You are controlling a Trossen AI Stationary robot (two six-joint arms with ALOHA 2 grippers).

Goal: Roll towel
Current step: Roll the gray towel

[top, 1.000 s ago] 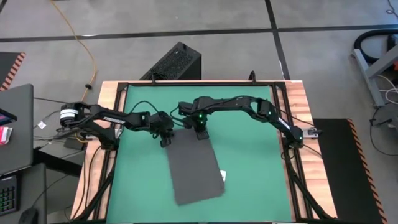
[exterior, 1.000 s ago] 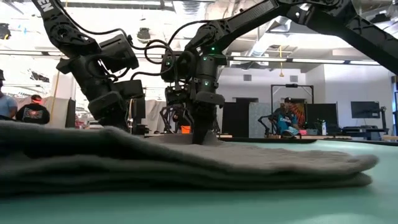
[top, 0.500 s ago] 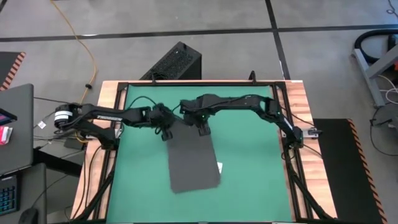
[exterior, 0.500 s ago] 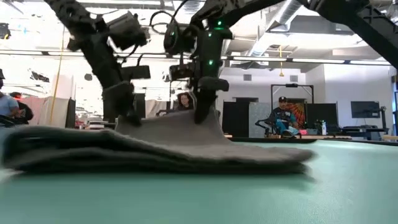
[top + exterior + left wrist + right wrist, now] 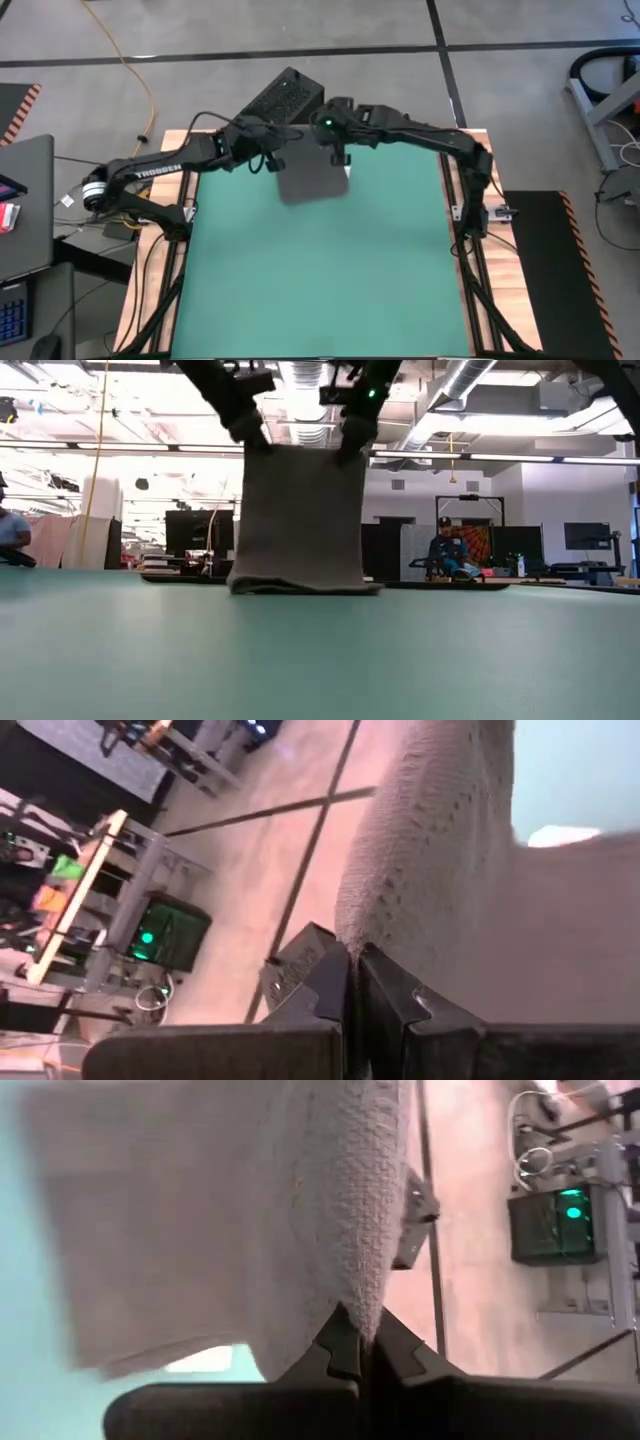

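- The towel (image 5: pixel 312 178) hung as a dark grey sheet above the far part of the green tabletop (image 5: pixel 320 280), held up by its top edge.
- The left gripper (image 5: pixel 270 160) was pinching the towel's upper left corner; in the left wrist view its two dark fingers (image 5: pixel 335 985) were pressed together with the knitted cloth (image 5: pixel 440 890) gathered between them.
- The right gripper (image 5: pixel 338 157) was pinching the upper right corner; in the right wrist view its fingers (image 5: pixel 345 1342) met on a fold of the cloth (image 5: pixel 300 1210), which spread away from them in a broad sheet.
- In the low view the two grippers, left (image 5: pixel 250 432) and right (image 5: pixel 352 438), sat level with each other at the towel's top corners, and the towel (image 5: pixel 300 520) fell straight down between them.
- The towel's bottom edge lay on or just above the tabletop (image 5: pixel 320 650) at its far side, bunched into a slight fold; whether it touched the surface could not be told.
- From above, the towel sat between the two grippers and just on their near side, centred left to right on the tabletop.
- A small white patch showed at the towel's right edge in the high view.
- Both arms reached in from the far corners of the tabletop, the left from the left side and the right from the right.
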